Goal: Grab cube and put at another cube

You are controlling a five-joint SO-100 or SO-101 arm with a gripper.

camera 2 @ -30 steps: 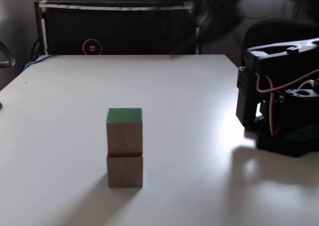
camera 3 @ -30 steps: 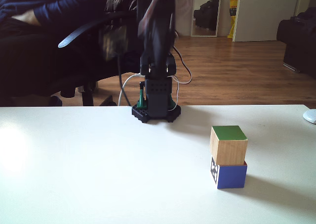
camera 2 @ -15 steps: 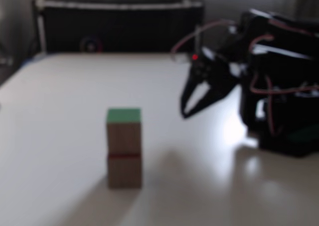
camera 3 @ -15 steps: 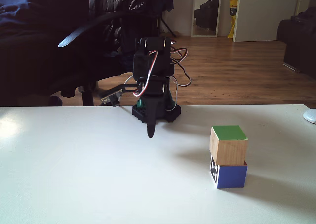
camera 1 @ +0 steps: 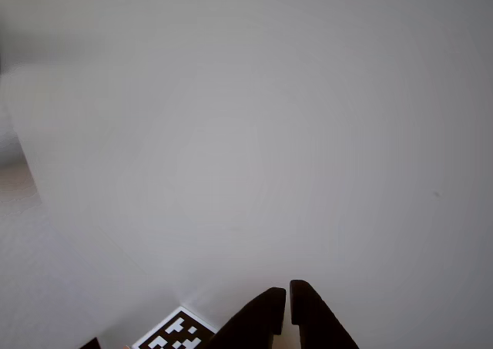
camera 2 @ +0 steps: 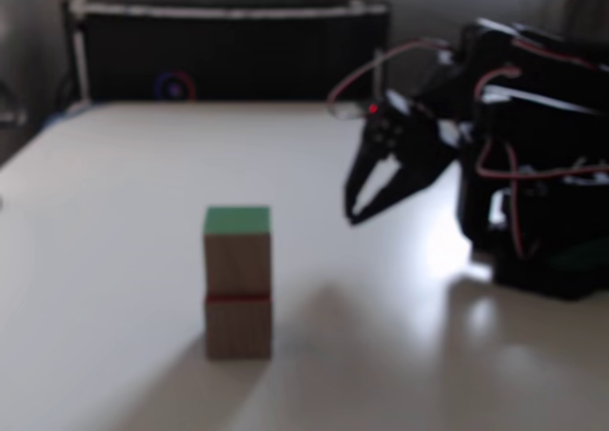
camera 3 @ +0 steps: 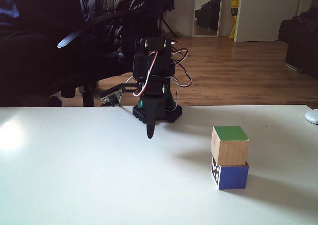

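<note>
The cube (camera 3: 229, 144), light wood with a green top, sits on top of another cube (camera 3: 232, 175), which shows a blue side and a black-and-white tag. In a fixed view the same stack appears as the green-topped cube (camera 2: 237, 248) over another cube (camera 2: 238, 326) with a red upper edge. My gripper (camera 3: 150, 134) hangs shut and empty, tips pointing down just above the table, well clear of the stack. It also shows as the gripper (camera 2: 352, 217) to the right of the stack. The other view has the gripper (camera 1: 286, 289) over bare white table, with a tag (camera 1: 173, 333) at the bottom edge.
The arm's black base (camera 3: 156, 113) stands at the table's far edge, seen as the base (camera 2: 538, 250) on the right. A black case (camera 2: 228, 46) lines the back. A dark office chair (camera 3: 84, 34) is behind the table. A white mouse (camera 3: 312, 116) lies at the right edge.
A second ago the arm was a blur swinging over its base; it has since come down with the gripper near the table and stays still. The stacked cubes have not moved.
</note>
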